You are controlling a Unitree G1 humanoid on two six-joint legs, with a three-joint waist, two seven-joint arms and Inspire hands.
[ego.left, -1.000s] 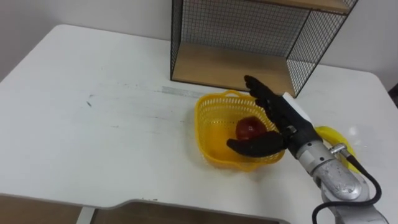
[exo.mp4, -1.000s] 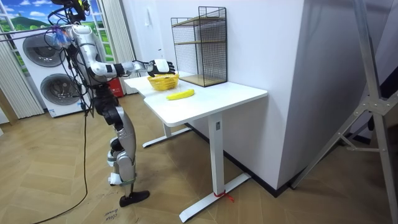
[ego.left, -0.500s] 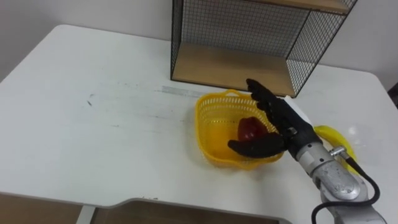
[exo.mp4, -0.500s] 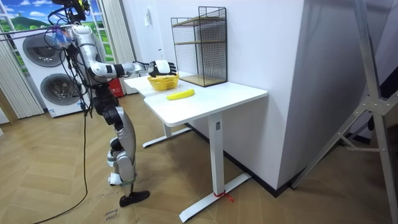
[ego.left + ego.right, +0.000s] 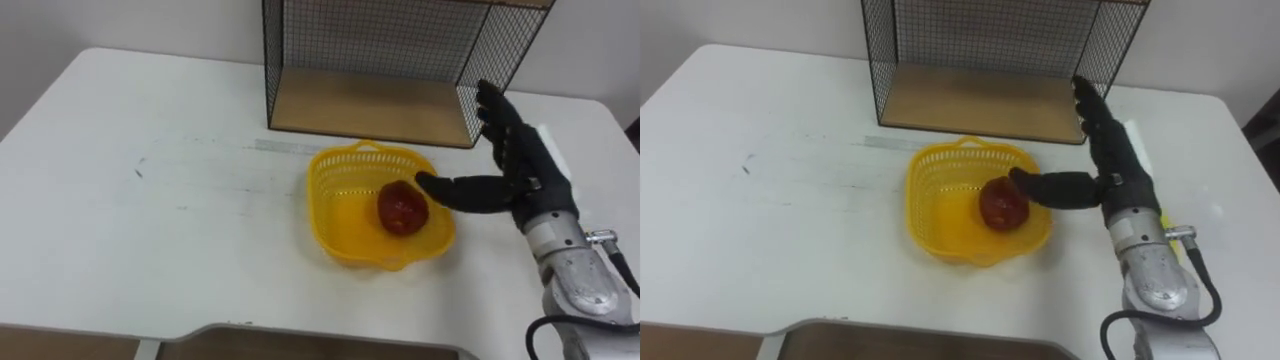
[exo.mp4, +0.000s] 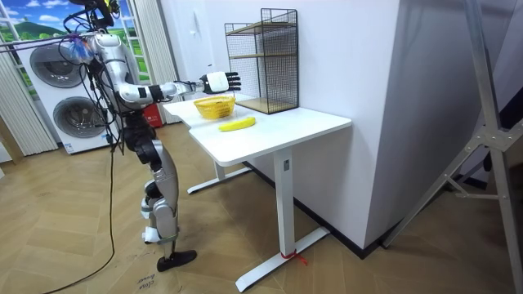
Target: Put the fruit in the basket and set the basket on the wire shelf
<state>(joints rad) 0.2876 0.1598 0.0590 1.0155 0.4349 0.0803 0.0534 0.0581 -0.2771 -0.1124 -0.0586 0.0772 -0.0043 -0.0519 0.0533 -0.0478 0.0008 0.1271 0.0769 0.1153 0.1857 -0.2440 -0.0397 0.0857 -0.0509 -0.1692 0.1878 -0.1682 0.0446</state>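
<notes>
closest to the robot is the bare white tabletop (image 5: 150, 220). the right robot hand (image 5: 515, 165) reaches in from the right side and hovers over the right edge of the basket (image 5: 328, 212). its fingers are straight and spread, the thumb sticks out sideways over the rim, and it holds nothing.

the basket is a yellow plastic mesh one sitting flat on the tabletop, with a red apple (image 5: 402, 209) in it toward the right side. in the room view a banana (image 6: 237, 124) lies on the tabletop near the basket but apart from it, so i'd say the fruit part is about half done.

handling guesses: the banana is light and a bit soft, so i'd wrap around its middle and not squeeze hard. the basket looks thin and bendy, light even with fruit in it. a one-sided pinch on the rim will probably tilt it and let the apple roll, since the apple is round and smooth. the little raised handle loop on the rim looks like the best place to hook fingers, or else thumb inside and fingers outside the wall.

just behind the basket is the wire shelf (image 5: 370, 105), a black mesh frame with a wooden bottom board. its open front faces the basket, so it's a short lift and a slide in.
</notes>
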